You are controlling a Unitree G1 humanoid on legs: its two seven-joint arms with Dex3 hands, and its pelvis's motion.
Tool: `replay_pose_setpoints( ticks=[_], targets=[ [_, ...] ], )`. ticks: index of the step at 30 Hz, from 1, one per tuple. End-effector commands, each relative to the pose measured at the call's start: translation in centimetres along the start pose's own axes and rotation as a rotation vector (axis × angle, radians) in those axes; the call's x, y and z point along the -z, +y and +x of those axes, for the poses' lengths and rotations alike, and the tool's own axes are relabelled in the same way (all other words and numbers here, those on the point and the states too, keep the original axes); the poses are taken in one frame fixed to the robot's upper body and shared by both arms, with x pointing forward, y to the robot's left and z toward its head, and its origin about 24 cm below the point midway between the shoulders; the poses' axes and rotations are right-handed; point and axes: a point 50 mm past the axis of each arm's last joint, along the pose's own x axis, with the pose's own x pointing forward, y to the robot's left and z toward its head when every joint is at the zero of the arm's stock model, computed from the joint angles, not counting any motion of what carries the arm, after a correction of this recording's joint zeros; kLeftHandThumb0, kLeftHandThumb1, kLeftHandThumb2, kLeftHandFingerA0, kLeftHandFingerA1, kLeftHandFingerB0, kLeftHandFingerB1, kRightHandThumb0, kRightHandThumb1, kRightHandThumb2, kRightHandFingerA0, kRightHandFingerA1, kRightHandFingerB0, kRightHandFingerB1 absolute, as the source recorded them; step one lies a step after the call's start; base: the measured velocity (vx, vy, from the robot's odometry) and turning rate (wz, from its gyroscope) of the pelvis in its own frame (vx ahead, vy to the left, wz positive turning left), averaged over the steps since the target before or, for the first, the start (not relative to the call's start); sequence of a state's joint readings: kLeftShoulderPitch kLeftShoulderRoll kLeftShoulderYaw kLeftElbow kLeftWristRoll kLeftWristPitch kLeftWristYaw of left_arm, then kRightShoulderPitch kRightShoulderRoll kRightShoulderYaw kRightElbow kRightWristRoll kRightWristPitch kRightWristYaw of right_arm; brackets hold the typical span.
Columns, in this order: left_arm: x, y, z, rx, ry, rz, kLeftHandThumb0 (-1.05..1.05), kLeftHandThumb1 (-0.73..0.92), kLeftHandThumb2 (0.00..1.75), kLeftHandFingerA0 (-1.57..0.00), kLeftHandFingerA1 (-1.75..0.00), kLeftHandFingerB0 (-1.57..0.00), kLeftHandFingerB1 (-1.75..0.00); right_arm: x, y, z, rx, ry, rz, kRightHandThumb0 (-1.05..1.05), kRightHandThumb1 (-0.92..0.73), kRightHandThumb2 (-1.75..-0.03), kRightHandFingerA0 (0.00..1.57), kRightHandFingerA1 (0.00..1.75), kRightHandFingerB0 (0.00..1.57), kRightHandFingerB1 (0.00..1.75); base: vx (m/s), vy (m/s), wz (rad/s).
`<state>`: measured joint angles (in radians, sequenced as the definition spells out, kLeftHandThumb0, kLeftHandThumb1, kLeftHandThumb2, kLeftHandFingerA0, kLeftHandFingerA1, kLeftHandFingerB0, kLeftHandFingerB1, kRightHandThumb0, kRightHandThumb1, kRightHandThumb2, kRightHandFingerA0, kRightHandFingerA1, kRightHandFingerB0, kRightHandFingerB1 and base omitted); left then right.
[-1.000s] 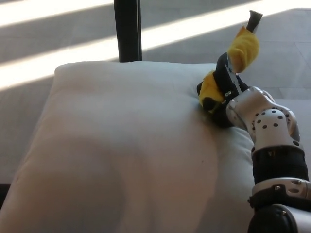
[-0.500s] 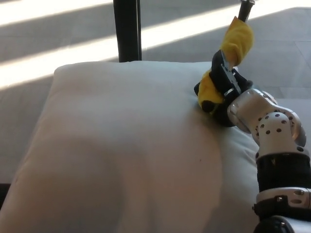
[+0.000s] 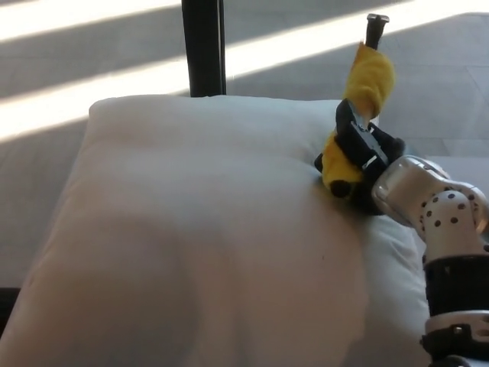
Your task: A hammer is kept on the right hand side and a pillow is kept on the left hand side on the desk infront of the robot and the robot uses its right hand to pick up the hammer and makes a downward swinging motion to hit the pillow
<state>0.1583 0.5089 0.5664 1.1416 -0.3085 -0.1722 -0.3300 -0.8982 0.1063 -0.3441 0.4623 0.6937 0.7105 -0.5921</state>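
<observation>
From the head view I see the large white soft pillow (image 3: 206, 237) filling most of the picture, lying on the worktop (image 3: 458, 164), whose pale edge shows at the right. My right hand (image 3: 365, 157) sits over the pillow's upper right part, its black fingers (image 3: 356, 138) clamped round the yellow-handled hammer (image 3: 367, 84). The handle points up and away, with its dark tip at the top. A black upright post (image 3: 203, 46) stands behind the pillow.
</observation>
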Motion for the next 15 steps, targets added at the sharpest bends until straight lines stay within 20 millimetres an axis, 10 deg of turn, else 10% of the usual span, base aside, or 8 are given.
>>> replay_pose_setpoints(
  ticks=[1, 15],
  targets=[
    [-0.4, 1.1, -0.3, -0.016, -0.008, 0.006, -0.73, 0.88, 0.66, -0.74, -0.59, -0.76, -0.48, -1.6, -1.1, -0.1, -0.048, 0.008, -0.153, -0.38, -0.84, -0.93, 1.1, 1.75, 0.84, 1.75, 0.0, 0.0, 0.0],
    [-0.8, 2.1, -0.6, -0.037, -0.002, 0.021, -0.76, 0.89, 0.68, -0.74, -0.62, -0.78, -0.5, -5.8, -4.9, -2.8, -0.37, 0.302, -0.551, -0.3, -0.58, -1.16, 1.02, 1.75, 0.71, 1.7, 0.0, 0.0, 0.0]
  ],
)
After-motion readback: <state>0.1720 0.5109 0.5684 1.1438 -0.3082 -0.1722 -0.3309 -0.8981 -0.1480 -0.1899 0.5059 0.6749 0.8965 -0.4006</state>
